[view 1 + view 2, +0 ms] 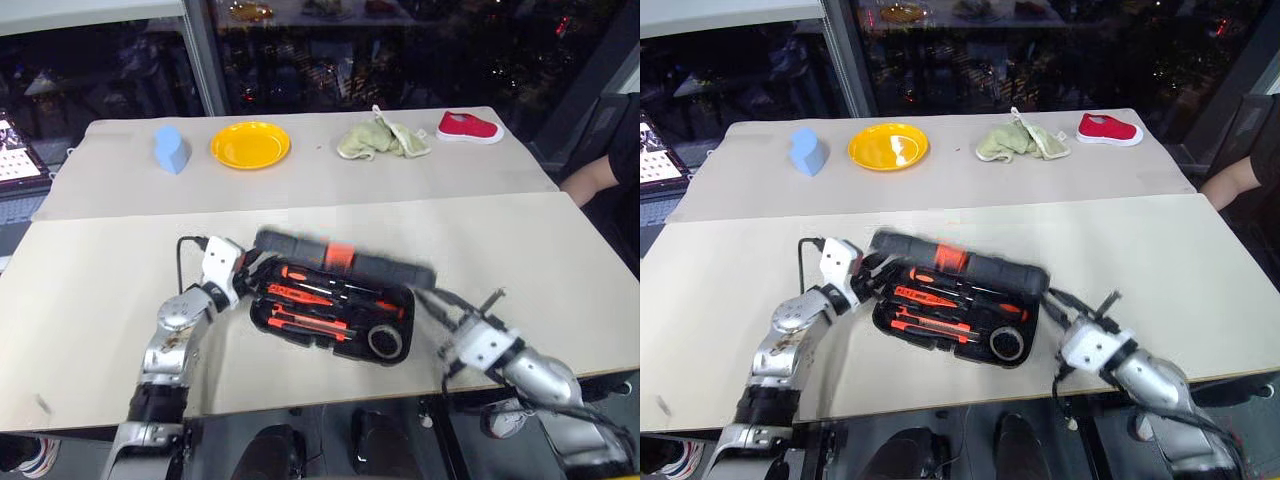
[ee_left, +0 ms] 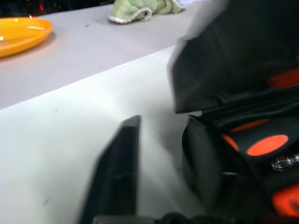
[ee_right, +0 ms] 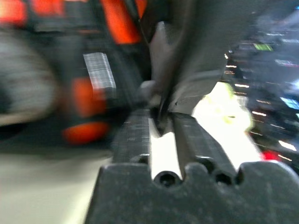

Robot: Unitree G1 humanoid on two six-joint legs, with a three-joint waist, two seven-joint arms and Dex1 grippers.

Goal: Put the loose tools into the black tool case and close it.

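Currently:
case: black tool case (image 1: 290, 243) in the middle of the near table (image 1: 100, 300), between both grippers; lid tilted up off the base, not latched.
tools: sitting in the moulded recesses, so likely loaded already. Orange-handled screwdrivers (image 1: 310, 292) along the back, utility knife (image 1: 300, 322) along the front, tape roll (image 1: 385, 340) in the near right corner.
left gripper: left gripper (image 1: 248, 272) at the case's left end, fingers parted with bare table between them and holding nothing. Probably placed to steady that end while the lid is handled.
right gripper: right gripper (image 1: 432, 303) at the case's right end, fingers (image 3: 135, 135) a narrow gap apart. Lid edge right at the tips, no clamp visible.
latch: orange latch (image 1: 341, 254) mid-lid, facing up. Left to do, by the look of it: lid down, latch snapped.
writing: none legible on case or tools.
far table: yellow plate (image 1: 250, 144), green cloth (image 1: 382, 138), red shoe (image 1: 469, 127), well apart from the case.
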